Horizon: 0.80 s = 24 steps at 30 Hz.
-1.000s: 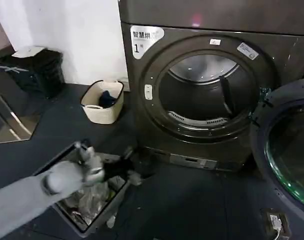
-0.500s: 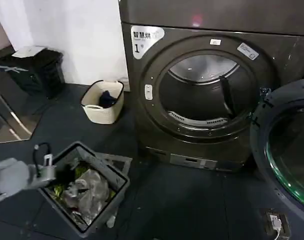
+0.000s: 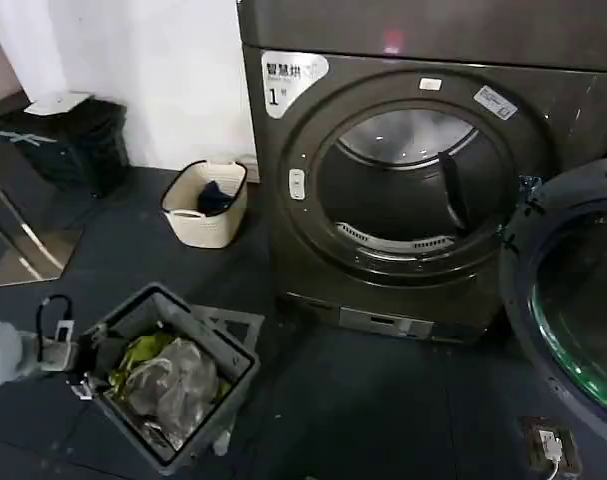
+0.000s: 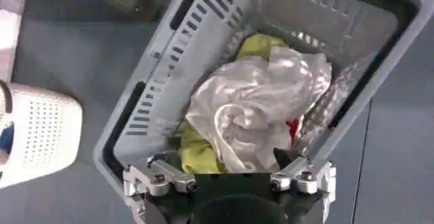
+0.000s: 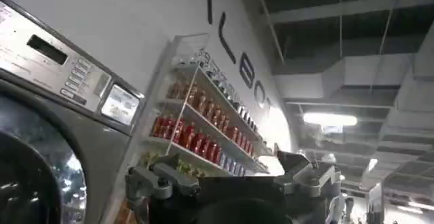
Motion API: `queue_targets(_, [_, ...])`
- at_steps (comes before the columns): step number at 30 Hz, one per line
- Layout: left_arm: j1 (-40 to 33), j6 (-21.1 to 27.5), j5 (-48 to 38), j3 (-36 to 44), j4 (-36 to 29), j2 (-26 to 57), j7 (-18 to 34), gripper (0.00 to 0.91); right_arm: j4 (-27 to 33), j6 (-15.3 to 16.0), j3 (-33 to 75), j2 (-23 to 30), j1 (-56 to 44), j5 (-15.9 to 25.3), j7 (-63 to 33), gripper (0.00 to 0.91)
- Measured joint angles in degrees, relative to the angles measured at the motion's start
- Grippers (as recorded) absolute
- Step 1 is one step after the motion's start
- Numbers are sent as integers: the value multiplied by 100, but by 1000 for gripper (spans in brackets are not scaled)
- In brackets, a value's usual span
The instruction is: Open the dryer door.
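The dryer (image 3: 313, 250) stands ahead, dark grey-brown with a white label marked "1". Its round drum mouth (image 3: 408, 190) is uncovered. The dryer door (image 3: 573, 310) hangs swung out to the right, its green-tinted glass facing me. My left gripper (image 3: 81, 365) is low at the left, far from the door, at the left rim of a grey laundry basket (image 3: 233, 350). In the left wrist view the left gripper (image 4: 218, 159) is open over crumpled white and yellow cloth (image 4: 251, 110). My right gripper (image 5: 220, 168) points up toward shelves and ceiling, open and holding nothing.
A small cream basket (image 3: 205, 205) sits left of the dryer, and a black bin (image 3: 68, 140) stands by the wall. A socket box (image 3: 551, 445) lies on the floor under the open door. Shelves of bottles (image 5: 196, 120) and a machine's control panel (image 5: 54, 69) fill the right wrist view.
My left arm has drawn back to the left and down, from above the grey basket to its left rim. The dryer door has stayed swung open.
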<state>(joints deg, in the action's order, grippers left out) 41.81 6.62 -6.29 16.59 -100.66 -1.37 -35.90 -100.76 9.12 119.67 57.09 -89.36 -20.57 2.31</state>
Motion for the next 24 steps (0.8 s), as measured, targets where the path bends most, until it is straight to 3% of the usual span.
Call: queue_targets(24, [-11,-209,418,-9,112,-10,-132,907,-93,-35,63,124,-112,0,58,907])
